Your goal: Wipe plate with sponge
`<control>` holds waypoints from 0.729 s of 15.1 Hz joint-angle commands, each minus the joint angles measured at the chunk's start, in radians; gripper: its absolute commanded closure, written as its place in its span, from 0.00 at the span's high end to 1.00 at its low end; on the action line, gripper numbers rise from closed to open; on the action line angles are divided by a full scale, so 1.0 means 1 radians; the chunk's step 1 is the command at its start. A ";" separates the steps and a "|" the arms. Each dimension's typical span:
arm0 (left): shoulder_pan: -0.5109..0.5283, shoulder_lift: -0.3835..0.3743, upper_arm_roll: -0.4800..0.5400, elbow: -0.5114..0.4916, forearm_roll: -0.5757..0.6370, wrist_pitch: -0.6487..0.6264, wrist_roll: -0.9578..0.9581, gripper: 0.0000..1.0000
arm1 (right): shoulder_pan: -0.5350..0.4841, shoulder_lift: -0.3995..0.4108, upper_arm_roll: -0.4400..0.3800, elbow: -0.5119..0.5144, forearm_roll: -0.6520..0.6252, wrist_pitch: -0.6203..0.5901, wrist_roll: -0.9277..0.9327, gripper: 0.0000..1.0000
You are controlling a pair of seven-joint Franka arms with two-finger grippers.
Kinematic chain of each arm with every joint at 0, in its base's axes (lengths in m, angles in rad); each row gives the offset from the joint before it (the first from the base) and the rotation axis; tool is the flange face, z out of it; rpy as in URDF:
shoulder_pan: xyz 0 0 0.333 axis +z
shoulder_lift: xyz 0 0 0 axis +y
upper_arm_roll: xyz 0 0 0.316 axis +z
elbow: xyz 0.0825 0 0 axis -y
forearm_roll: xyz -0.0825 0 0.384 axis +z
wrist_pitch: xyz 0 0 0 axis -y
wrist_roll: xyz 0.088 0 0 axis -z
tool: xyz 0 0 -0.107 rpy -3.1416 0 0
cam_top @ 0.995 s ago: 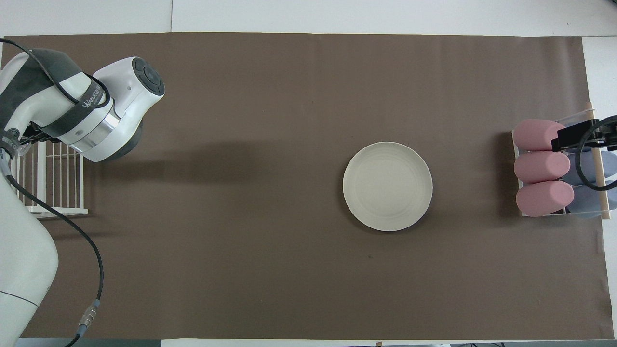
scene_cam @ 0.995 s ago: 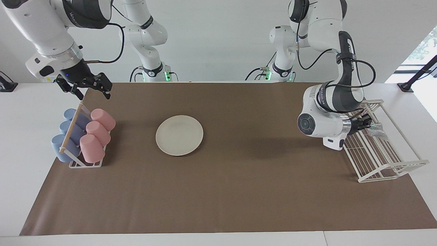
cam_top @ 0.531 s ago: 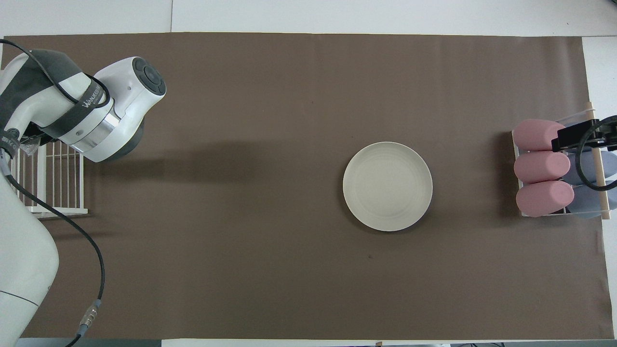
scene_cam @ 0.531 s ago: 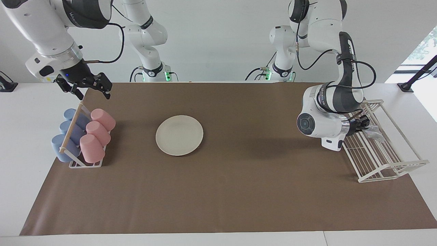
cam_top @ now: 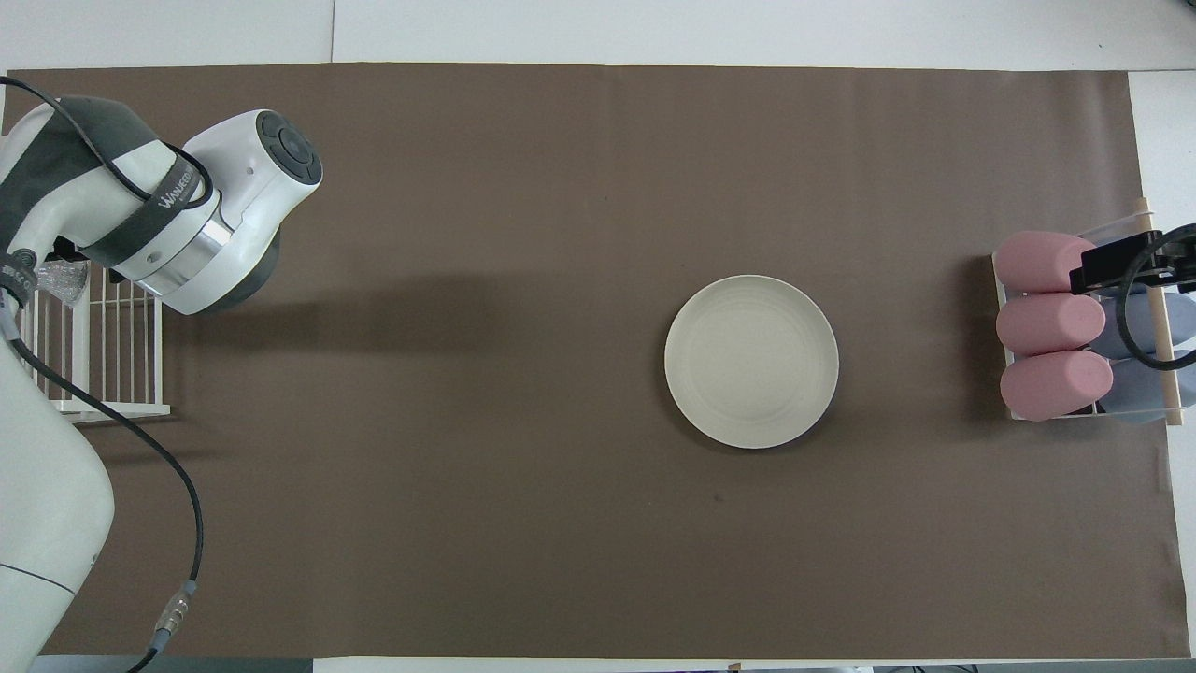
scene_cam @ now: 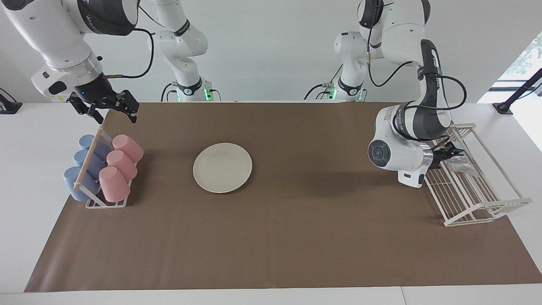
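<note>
Nearest the robots, our right gripper (scene_cam: 114, 111) hangs in the air over the edge of the brown mat (scene_cam: 296, 237) just above the cup rack (scene_cam: 95, 169); its jaws stand apart and grasp nothing, and that arm waits. The rack holds pink cups (scene_cam: 120, 163) and blue cups (scene_cam: 82, 165) lying on their sides at the right arm's end of the table (scene_cam: 25, 178).

At the left arm's end, our left gripper (scene_cam: 449, 153) is down over the white wire rack (scene_cam: 478, 199), right at the sponge (scene_cam: 463, 163). The sponge sits in the rack at its end nearer the robots. The jaws appear to touch the silvery wad, but we cannot tell whether they are clenched on it.

The plate (scene_cam: 222, 167) lies flat on the mat, well apart from the sponge, closer to the cup rack.
</note>
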 commanded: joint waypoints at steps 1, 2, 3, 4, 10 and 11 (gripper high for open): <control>0.012 -0.031 -0.008 0.003 -0.095 0.037 -0.013 1.00 | -0.009 -0.006 0.007 0.010 -0.016 -0.013 -0.008 1.00; 0.015 -0.057 -0.008 0.003 -0.145 0.069 -0.005 1.00 | -0.009 -0.007 0.007 0.010 -0.016 -0.013 -0.008 1.00; 0.023 -0.090 -0.008 0.003 -0.202 0.086 -0.002 1.00 | -0.009 -0.006 0.007 0.010 -0.016 -0.012 -0.008 1.00; 0.030 -0.120 -0.008 0.006 -0.254 0.088 -0.002 1.00 | -0.009 -0.006 0.007 0.010 -0.016 -0.012 -0.010 1.00; 0.041 -0.254 0.003 0.117 -0.607 0.092 0.004 1.00 | -0.009 -0.007 0.007 0.010 -0.015 -0.013 -0.014 1.00; 0.074 -0.287 0.001 0.118 -0.679 0.092 0.015 1.00 | -0.009 -0.007 0.007 0.010 -0.015 -0.015 -0.014 1.00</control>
